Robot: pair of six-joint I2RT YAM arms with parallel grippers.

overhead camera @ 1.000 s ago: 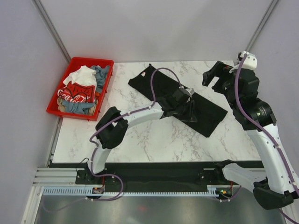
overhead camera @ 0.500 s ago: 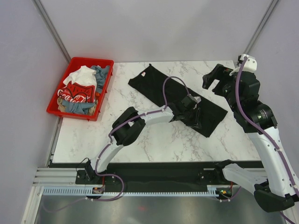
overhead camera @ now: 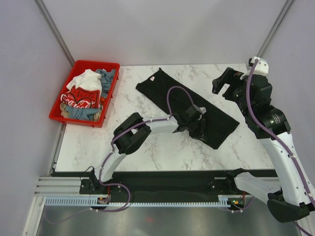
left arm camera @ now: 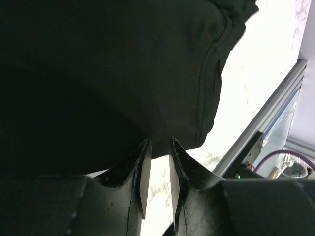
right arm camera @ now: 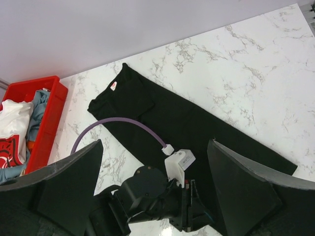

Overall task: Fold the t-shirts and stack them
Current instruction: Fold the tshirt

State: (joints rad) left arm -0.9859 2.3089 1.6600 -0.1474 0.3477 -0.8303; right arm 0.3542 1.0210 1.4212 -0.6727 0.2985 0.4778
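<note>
Left claw [left arm camera: 158, 147] drew back, nearly pressed together over black t-shirt [overhead camera: 162, 91]; right claw [overhead camera: 224, 86] spread.

A black t-shirt [right arm camera: 197, 123] is lying in a long diagonal band on the marble counter [right arm camera: 256, 64], the left end effector [right arm camera: 192, 216] is poised at its near edge, and a red bin [right arm camera: 47, 118] is standing off its labelled end.

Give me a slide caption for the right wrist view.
Left gripper at the near edge of a folded black t-shirt on a marble table.
</note>
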